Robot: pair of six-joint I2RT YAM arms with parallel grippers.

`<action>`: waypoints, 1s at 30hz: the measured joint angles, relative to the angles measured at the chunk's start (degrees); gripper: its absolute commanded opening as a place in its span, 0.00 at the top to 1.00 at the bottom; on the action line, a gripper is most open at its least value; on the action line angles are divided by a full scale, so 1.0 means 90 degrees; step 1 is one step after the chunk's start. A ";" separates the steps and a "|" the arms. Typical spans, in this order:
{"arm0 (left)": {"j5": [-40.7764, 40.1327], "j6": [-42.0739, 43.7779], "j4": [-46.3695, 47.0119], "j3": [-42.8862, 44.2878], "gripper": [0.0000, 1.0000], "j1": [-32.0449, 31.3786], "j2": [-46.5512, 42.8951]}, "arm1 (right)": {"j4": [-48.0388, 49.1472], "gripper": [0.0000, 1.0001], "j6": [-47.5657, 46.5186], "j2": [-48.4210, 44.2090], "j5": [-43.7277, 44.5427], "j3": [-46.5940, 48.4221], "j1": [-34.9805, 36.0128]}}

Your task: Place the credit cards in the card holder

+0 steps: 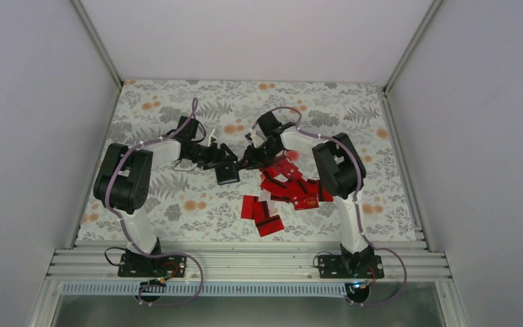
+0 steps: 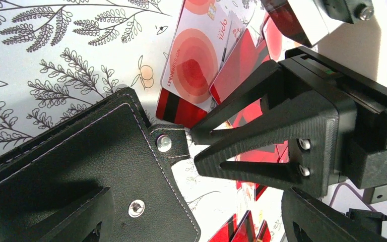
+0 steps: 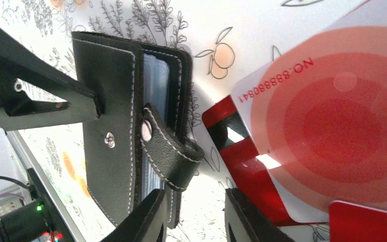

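Entry – top external view. The card holder [image 1: 228, 175] is seen mid-table on the floral table cover [image 1: 177, 204], just left of the main heap of credit cards [image 1: 287, 185]. The cards are spread in 2 loose groups, the smaller one nearer the arm bases.

The left gripper [image 1: 223, 165] is positioned over the holder. In the left wrist view its fingers [image 2: 65, 217] are spread wide: 1 is above the black cover, and the other sits beyond the holder's edge, over the cloth. Nothing is pinched between them.

The right gripper [image 1: 253, 158] is positioned opposite, with its tips just beside the snap tab [image 2: 170, 143]. Its jaws are parted a little and the tab shows in the gap, but nothing is gripped.

Holder condition – folded over, tab unfastened. The stud on the tab and its mate on the cover are seen apart. In the right wrist view the grey-blue pockets [image 3: 155, 85] are exposed along the edge between the 2 covers.

A white card [image 3: 332, 116], printed with red concentric circles and a number, lies near the holder on the tab side. It overlaps a red card [image 3: 239, 156] with a black stripe. Whether the striped card touches the tab cannot be told.
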 measured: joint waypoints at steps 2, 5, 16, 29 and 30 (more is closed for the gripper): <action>-0.0012 -0.0029 0.0005 -0.0007 0.21 0.0002 -0.0017 | 0.0015 0.55 0.0049 -0.0002 -0.0063 0.0015 0.0000; -0.0051 -0.0100 0.0027 -0.0080 0.22 0.0002 -0.0083 | 0.0036 0.51 0.0083 -0.0032 -0.0117 0.0039 0.0012; -0.0126 -0.0168 0.0090 -0.0204 0.23 -0.0007 -0.0172 | -0.0209 0.52 0.0046 -0.0034 0.0767 0.0364 0.0384; -0.0325 -0.0085 0.0151 -0.0376 0.26 -0.0036 -0.0282 | -0.0648 0.57 0.0097 0.0024 0.2365 0.0806 0.0551; -0.0347 -0.0073 0.0148 -0.0398 0.25 -0.0041 -0.0308 | -0.0665 0.58 0.0107 0.0024 0.2431 0.0814 0.0551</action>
